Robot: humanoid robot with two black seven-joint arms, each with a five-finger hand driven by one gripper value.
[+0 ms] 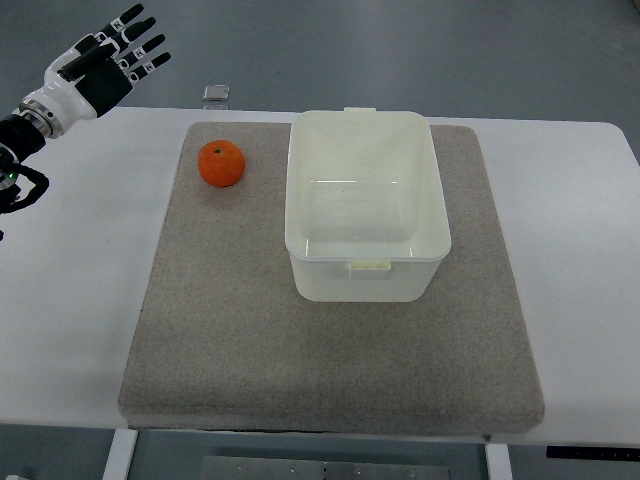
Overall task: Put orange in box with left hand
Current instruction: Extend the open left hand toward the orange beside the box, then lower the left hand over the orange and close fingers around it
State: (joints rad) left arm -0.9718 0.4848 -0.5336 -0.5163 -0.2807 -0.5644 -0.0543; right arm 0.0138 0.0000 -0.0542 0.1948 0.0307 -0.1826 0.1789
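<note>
From the top view, the left hand hovered past the table's far left corner, fingers spread and holding nothing. The orange lay on the grey mat, well below and to the right of those fingertips, just beside the empty box. It looked firm, light and round, likely to roll; gripping across its middle from above seemed safest.
</note>
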